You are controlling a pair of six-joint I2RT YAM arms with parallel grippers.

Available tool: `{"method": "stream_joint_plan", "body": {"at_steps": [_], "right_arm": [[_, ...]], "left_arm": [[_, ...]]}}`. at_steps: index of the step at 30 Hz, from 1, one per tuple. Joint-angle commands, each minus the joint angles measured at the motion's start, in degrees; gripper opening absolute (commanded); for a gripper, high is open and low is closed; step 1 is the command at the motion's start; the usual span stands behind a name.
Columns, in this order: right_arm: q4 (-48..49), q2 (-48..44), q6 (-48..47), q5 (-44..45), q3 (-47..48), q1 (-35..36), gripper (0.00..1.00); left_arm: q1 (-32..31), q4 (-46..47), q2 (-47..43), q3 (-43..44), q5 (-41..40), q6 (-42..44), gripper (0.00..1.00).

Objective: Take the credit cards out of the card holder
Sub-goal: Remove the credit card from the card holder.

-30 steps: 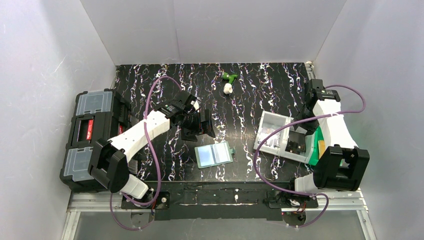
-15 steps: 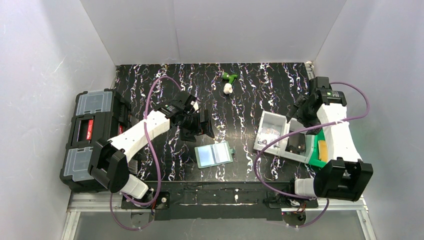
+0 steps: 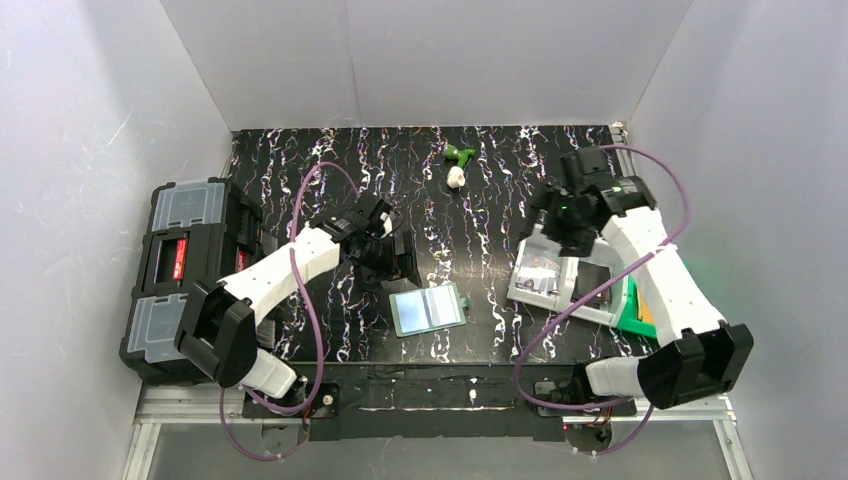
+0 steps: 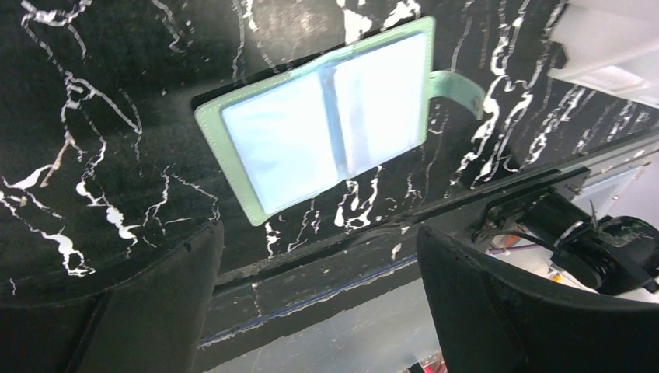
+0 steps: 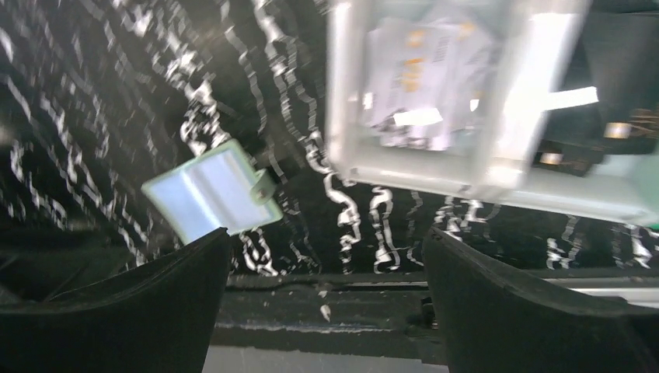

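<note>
The card holder (image 3: 428, 309) lies open and flat on the black marbled table, pale green with pale blue inner pockets and a snap tab (image 4: 458, 89) on its right side. It also shows in the left wrist view (image 4: 326, 128) and the right wrist view (image 5: 210, 190). Whether cards sit in its pockets I cannot tell. A pale card with printed marks (image 3: 540, 272) lies in the white tray; it is blurred in the right wrist view (image 5: 423, 74). My left gripper (image 3: 400, 262) is open and empty just behind the holder. My right gripper (image 3: 553, 222) is open and empty above the tray's far left corner.
The white tray (image 3: 565, 240) stands at the right with a dark object (image 3: 597, 280) in another compartment. A green bin (image 3: 632, 310) lies beside it. A big black toolbox (image 3: 185, 270) stands at the left edge. A small green and white toy (image 3: 457, 165) lies at the back.
My right arm has swung left from the table's far right edge to above the tray's far left corner. My left gripper has moved slightly nearer to the card holder.
</note>
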Motion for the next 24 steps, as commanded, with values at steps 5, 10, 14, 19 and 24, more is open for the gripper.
{"method": "stream_joint_plan", "body": {"at_steps": [5, 10, 14, 19, 24], "right_arm": [[9.78, 7.45, 6.84, -6.39, -0.69, 18.65, 0.92], [14.41, 12.65, 7.98, -8.14, -2.84, 27.73, 0.79], [15.07, 18.34, 7.96, -6.99, -1.87, 32.08, 0.68], [17.87, 22.34, 8.10, -7.31, -3.51, 32.73, 0.50], [19.55, 25.75, 7.56, -7.59, -5.04, 32.74, 0.32]], "left_arm": [[-0.20, 0.24, -5.71, -7.21, -1.70, -2.98, 0.83], [-0.20, 3.31, -5.23, -10.63, -0.84, -4.49, 0.54], [-0.20, 6.56, -3.38, -11.57, 0.39, -5.43, 0.32], [-0.19, 9.59, 0.22, -11.96, 1.45, -6.58, 0.09], [-0.20, 10.65, 3.44, -12.78, 0.82, -6.96, 0.00]]}}
